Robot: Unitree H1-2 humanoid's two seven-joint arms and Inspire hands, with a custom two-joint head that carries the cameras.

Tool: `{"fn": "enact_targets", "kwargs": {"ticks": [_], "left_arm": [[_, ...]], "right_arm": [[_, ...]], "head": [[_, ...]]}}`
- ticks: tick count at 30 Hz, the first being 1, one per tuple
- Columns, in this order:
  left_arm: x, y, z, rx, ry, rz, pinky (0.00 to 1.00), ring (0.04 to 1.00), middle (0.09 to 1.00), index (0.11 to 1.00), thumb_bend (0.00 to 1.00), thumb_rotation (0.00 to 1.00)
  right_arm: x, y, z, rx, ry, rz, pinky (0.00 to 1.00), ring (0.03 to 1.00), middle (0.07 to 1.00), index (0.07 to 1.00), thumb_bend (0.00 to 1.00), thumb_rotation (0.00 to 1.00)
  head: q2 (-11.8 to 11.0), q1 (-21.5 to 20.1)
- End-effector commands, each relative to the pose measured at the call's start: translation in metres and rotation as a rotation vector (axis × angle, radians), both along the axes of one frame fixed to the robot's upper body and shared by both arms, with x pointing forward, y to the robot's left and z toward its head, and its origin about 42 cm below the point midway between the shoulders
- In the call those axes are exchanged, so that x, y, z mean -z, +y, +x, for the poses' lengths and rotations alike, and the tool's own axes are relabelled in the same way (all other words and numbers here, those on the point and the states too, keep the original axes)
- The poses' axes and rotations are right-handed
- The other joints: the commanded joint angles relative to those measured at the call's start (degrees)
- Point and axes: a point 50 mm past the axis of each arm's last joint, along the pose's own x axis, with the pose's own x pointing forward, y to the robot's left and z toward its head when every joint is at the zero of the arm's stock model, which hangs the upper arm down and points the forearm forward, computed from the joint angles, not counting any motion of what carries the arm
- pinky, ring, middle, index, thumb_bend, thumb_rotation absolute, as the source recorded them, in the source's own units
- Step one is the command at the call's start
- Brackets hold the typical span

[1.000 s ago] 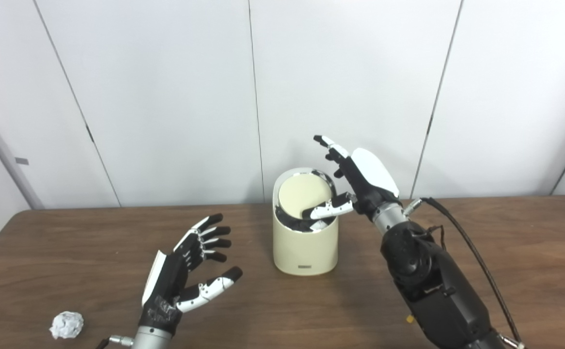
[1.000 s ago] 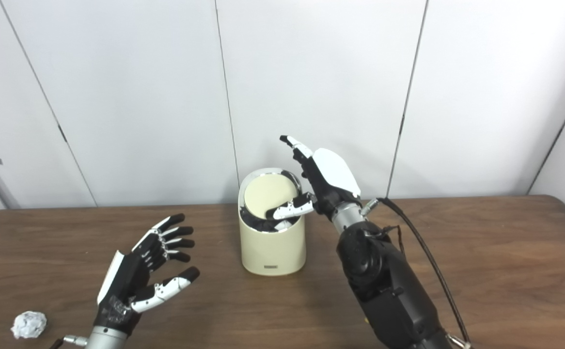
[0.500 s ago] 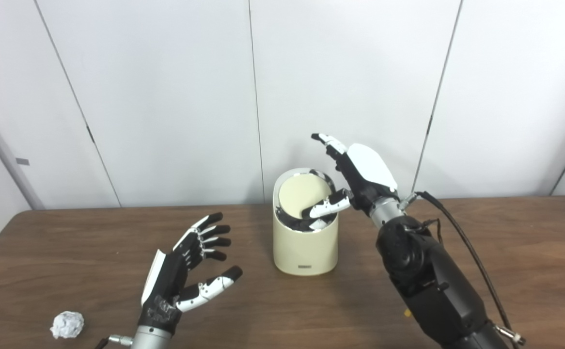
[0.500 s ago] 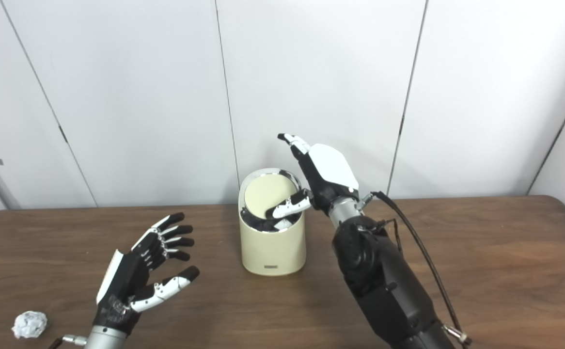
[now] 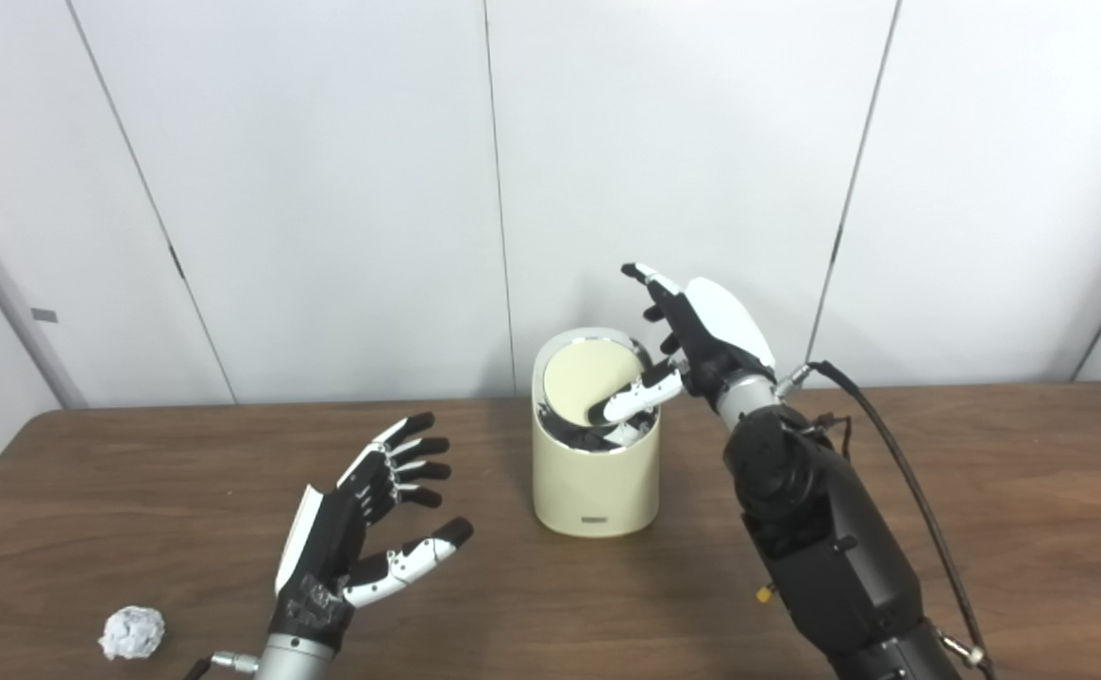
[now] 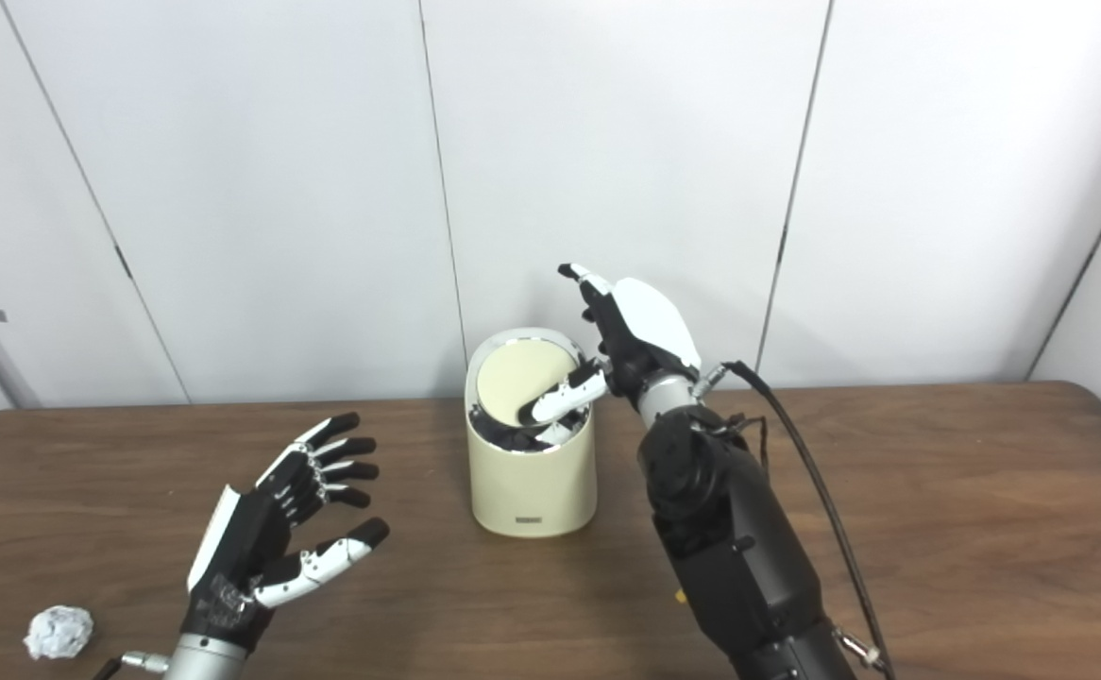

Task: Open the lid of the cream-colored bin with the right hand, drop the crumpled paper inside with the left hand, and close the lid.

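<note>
Since the earlier pictures the right arm has drawn in closer to the bin, its forearm now standing nearer the bin's right side, while the right hand point(image 5: 692, 331) has dipped a little, its thumb still lying across the shut lid point(image 5: 593, 378); the left hand, the paper and the bin itself have not shifted. The step in hand looks to be the first one, opening the lid: the cream-colored bin point(image 5: 596, 467) stands near the middle of the table, toward its far edge, and its round lid is still shut within its shiny rim, with the right hand's fingers spread upward and holding nothing, only the thumb pressing on the lid. The left hand point(image 5: 362, 529) hovers over the near left part of the table, fingers apart and empty. The crumpled paper point(image 5: 131, 632) lies by the near left corner, well apart from the bin and just left of the left wrist. Next, I judge, the right hand must draw back and let the lid flip open while the left stays where it is. The brown wooden table point(image 5: 985, 491) is backed by a plain white panelled wall point(image 5: 324, 189).
</note>
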Motion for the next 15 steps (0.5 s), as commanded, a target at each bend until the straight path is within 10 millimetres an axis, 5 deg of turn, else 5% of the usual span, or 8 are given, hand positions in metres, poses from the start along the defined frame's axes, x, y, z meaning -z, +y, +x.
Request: {"fn": "enact_targets", "kwargs": {"ticks": [1,8,11,15], "left_arm": [[-0.019,-0.002,0.004,0.009,-0.084,0.002,0.61,0.716,0.789,0.871,0.71,0.21],[-0.020,-0.004,0.005,0.019,-0.083,-0.004,0.61,0.713,0.786,0.868,0.71,0.21],[-0.020,-0.005,0.005,0.025,-0.078,-0.015,0.62,0.713,0.789,0.870,0.71,0.19],[-0.020,-0.005,0.006,0.023,-0.080,-0.015,0.61,0.708,0.785,0.868,0.72,0.20]], "right_arm": [[-0.005,-0.014,0.001,0.050,-0.005,-0.009,0.61,0.837,0.973,0.912,0.81,0.14],[-0.010,-0.041,-0.013,0.046,-0.001,0.184,0.66,0.855,0.931,0.924,0.77,0.24],[-0.003,-0.057,-0.025,0.023,0.008,0.307,0.75,0.901,0.948,0.926,0.76,0.27],[0.012,-0.074,-0.045,0.017,0.015,0.363,0.76,0.905,0.950,0.931,0.76,0.31]], "head": [[0.23,0.05],[0.35,0.03],[0.40,0.08],[0.65,0.21]]}}
